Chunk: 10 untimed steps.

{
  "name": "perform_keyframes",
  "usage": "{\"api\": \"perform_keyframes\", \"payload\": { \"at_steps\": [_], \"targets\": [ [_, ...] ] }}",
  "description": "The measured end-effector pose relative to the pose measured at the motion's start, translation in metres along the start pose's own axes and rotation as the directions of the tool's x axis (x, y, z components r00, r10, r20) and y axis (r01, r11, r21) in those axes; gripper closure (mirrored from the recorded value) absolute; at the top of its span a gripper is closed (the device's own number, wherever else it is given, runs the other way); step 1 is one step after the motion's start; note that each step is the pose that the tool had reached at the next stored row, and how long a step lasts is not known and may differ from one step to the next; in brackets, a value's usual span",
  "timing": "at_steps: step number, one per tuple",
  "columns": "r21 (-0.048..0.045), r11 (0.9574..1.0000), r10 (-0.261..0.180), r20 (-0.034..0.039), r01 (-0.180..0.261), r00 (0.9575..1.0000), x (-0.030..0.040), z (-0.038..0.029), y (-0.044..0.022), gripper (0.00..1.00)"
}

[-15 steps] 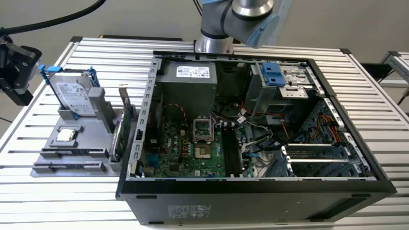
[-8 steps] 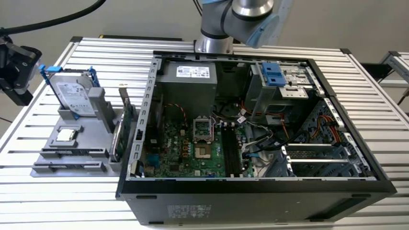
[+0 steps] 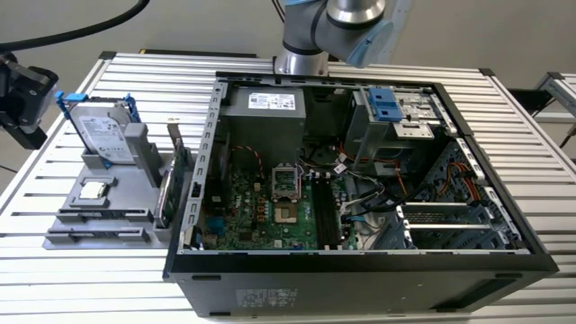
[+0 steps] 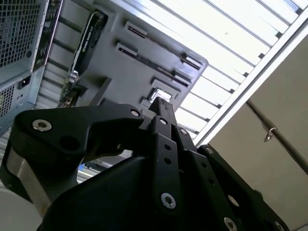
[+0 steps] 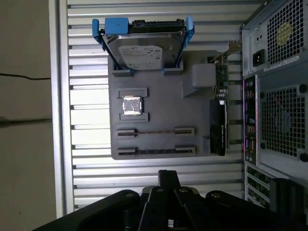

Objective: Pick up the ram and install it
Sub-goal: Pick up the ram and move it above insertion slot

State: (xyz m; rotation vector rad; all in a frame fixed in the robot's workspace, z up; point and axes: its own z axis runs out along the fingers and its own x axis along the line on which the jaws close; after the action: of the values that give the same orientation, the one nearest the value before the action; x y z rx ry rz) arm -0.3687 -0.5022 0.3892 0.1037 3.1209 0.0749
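The ram [image 5: 156, 150] is a thin dark stick lying on edge between two end holders of the grey tray [image 5: 159, 96]. A second thin stick [image 5: 156, 131] rests in the holder pair beside it. In the exterior view the tray [image 3: 108, 196] sits at the left of the open computer case [image 3: 360, 270]. The motherboard's long black slots [image 3: 326, 216] lie inside the case. My gripper [image 5: 168, 175] hovers off the tray's ram side, well apart from it, fingers together with nothing between them. The exterior view puts my gripper [image 3: 23, 88] at the far left, above the table.
On the tray stand a silver hard drive in a blue frame [image 5: 144, 48], a small square chip [image 5: 132, 105] and a green card with a metal bracket [image 3: 175, 175]. The case's rear panel [image 5: 276, 86] borders the tray. The slatted table's edge [image 5: 60, 115] runs close by.
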Motion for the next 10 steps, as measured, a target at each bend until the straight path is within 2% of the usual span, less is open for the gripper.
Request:
{"api": "perform_keyframes", "payload": {
  "at_steps": [4, 10],
  "targets": [
    [0.001, 0.9981, 0.061, 0.0029, -0.061, 0.9981, 0.0001, 0.0004, 0.0, 1.0],
    [0.0018, 0.9907, 0.136, 0.0068, -0.136, 0.9907, 0.0001, 0.0015, 0.0, 1.0]
  ]
}}
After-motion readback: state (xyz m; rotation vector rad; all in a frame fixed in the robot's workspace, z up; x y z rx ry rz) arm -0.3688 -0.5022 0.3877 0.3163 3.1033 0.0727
